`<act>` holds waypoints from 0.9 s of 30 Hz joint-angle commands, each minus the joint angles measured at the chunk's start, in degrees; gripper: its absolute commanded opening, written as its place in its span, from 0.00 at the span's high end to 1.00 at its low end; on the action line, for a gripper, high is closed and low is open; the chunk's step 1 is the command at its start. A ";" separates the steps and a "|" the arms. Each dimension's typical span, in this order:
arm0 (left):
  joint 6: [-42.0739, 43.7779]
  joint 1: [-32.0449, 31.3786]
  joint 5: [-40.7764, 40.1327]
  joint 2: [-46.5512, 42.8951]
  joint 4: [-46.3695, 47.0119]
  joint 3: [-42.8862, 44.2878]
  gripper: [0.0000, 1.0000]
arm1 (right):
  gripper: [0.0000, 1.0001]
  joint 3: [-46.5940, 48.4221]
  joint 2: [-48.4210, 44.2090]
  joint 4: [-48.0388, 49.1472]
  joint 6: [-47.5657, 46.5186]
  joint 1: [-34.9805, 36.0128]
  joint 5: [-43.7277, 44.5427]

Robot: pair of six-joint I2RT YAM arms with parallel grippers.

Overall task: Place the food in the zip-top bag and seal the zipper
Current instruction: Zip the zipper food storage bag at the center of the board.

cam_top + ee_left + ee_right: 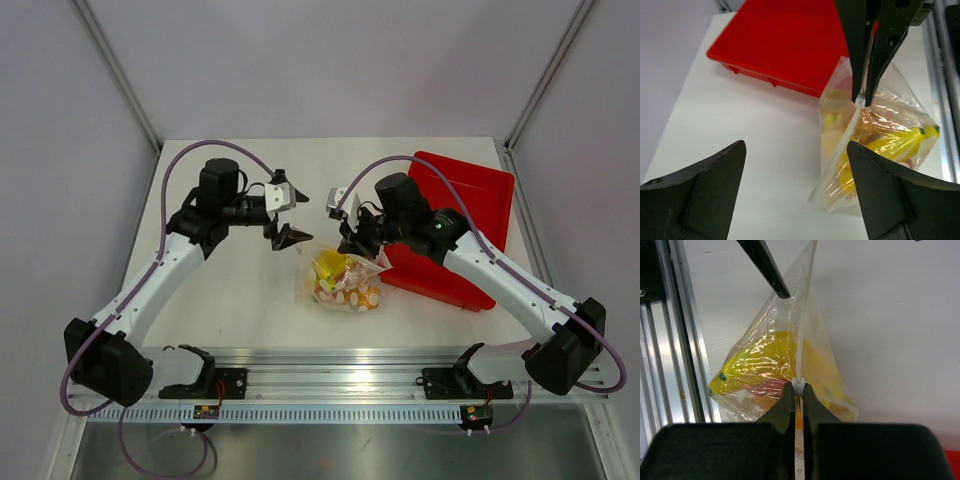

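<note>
Clear zip-top bag (340,280), with the food (892,142) inside, hangs centre frame above the surface (230,290). Right hand (795,389) pinches the zipper (801,355). Left hand (289,214) stands wide, apart at left. Recommended: anchor one end and press along the full strip.

clear shiny zip-top bag (340,275), bright yellow banana (895,142) with a tiny dark green tip inside, orange-yellow pieces (869,125) and a pink-red piece (771,388) showing through, solid red tray (465,200) far right, plain white table (240,290), white arms (165,275) with black joints, purple cables (163,205)
</note>
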 commanded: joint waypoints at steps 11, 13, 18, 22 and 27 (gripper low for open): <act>8.76 -4.35 6.14 5.70 -16.03 7.60 0.32 | 1.00 3.32 -0.88 3.23 -0.18 -0.37 -1.58; 8.41 -4.96 5.97 6.40 -16.47 7.87 0.38 | 1.00 3.58 -0.79 3.24 -0.27 -0.46 -1.67; 8.41 -5.58 5.53 8.34 -18.66 9.36 0.46 | 1.00 4.37 -0.79 3.06 -0.18 -0.46 -1.84; 10.34 -5.58 5.35 9.92 -21.56 10.59 0.99 | 1.00 4.55 -1.05 3.06 -0.27 -0.46 -1.40; 10.44 -5.58 -1.75 8.52 -20.88 9.90 1.00 | 1.00 4.55 -1.32 2.71 -0.88 -0.46 -0.26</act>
